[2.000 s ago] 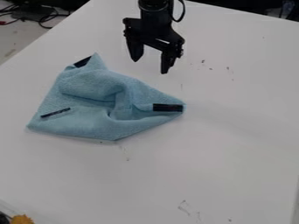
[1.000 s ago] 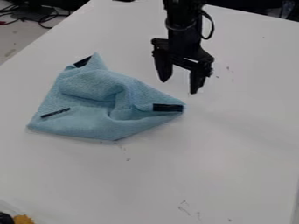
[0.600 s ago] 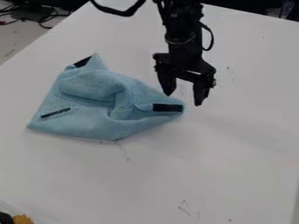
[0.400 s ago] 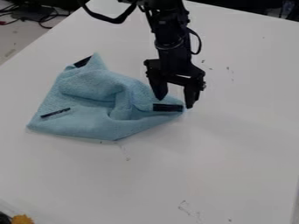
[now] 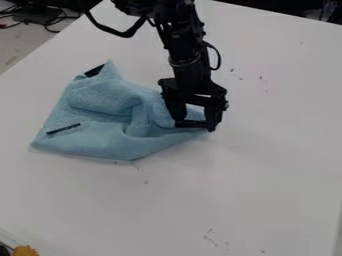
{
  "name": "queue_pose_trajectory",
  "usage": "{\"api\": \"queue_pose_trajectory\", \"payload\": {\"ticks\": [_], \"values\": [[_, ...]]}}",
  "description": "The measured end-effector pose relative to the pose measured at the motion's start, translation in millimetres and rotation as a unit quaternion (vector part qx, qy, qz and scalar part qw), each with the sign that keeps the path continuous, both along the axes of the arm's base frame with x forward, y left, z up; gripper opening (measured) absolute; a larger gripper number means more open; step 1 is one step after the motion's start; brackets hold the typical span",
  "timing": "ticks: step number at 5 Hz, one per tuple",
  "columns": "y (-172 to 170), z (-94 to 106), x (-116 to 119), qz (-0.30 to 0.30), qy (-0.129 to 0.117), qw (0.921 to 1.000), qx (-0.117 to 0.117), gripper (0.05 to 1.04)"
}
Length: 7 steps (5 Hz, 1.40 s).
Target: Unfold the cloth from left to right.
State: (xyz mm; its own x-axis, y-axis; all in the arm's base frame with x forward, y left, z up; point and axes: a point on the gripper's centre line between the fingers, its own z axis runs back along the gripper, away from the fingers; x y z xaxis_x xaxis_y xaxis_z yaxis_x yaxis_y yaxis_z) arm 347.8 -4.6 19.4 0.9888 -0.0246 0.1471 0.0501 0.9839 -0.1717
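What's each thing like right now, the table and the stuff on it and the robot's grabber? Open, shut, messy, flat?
Gripper: open, down at the cloth's right corner.
Cloth: rumpled and partly folded over, not spread flat.
Table: marked with a few small dark smudges.

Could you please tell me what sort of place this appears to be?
Probably a robotics lab or workshop: a black robot arm stands over a plain white table, a blue cloth with black strips lies there as a test piece, and loose cables show beyond the table's edge.
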Motion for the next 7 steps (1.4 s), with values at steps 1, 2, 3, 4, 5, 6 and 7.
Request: {"api": "queue_pose_trajectory", "payload": {"ticks": [1, 2, 3, 4, 5, 6, 7], "values": [[1, -0.6, 1, -0.002, -0.004, 1.0, 0.003, 0.948], [1, -0.5, 2, -0.006, -0.008, 0.9999, 0.006, 0.665], [3, -3.8, 2, -0.01, -0.009, 0.9998, 0.011, 0.368], [5, -2.8, 3, -0.022, -0.009, 0.9995, 0.018, 0.176], [8, 2.9, 9, -0.041, -0.015, 0.9985, 0.031, 0.076], [13, 11.6, 13, -0.051, -0.003, 0.9972, 0.056, 0.059], [-3, 32.5, 13, -0.044, -0.006, 0.9959, 0.079, 0.058]]}}
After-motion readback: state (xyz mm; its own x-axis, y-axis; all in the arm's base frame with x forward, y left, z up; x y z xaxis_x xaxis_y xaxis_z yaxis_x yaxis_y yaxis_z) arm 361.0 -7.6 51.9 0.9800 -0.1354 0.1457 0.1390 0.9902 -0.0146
